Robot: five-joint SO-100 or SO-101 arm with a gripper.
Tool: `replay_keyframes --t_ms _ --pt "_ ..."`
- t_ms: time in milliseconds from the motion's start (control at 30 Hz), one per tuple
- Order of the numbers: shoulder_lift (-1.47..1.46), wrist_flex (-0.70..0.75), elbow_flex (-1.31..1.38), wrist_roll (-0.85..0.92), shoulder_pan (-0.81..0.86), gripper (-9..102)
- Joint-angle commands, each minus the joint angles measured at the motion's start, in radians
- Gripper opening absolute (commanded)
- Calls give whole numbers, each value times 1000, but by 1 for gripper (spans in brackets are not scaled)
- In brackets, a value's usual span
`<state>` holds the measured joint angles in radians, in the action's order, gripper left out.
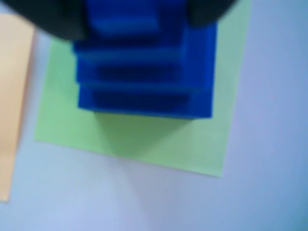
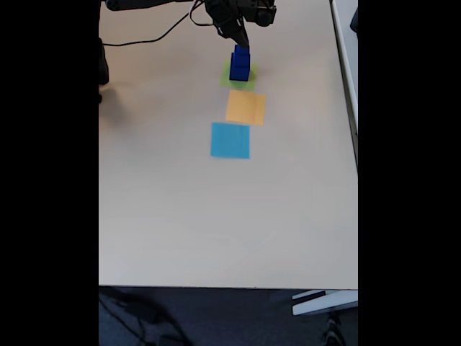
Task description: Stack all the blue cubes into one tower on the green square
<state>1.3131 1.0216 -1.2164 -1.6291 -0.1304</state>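
Note:
A tower of dark blue cubes (image 1: pixel 144 91) stands on the green square (image 1: pixel 144 139), stepping from a large one at the bottom to a small one on top. In the fixed view the tower (image 2: pixel 240 65) rises from the green square (image 2: pixel 232 81) near the table's far edge. My gripper (image 1: pixel 137 17) comes in from the top of the wrist view. Its dark fingers (image 1: pixel 53 21) are at the top of the tower, slightly open and not gripping it. From the fixed view the gripper (image 2: pixel 242 45) hangs right over the tower.
An orange square (image 2: pixel 245 107) lies just in front of the green one, with a light-blue square (image 2: pixel 230 140) nearer still. The orange square (image 1: pixel 12 96) is at the left of the wrist view. A black cable (image 2: pixel 144 40) runs along the far left.

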Motion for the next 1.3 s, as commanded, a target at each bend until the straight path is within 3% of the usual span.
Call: replay_keyframes --t_ms 0,900,1267 --pt "43 -11 51 15 -6 10" --pt "15 52 192 46 -5 10" --pt "35 15 265 250 58 0"
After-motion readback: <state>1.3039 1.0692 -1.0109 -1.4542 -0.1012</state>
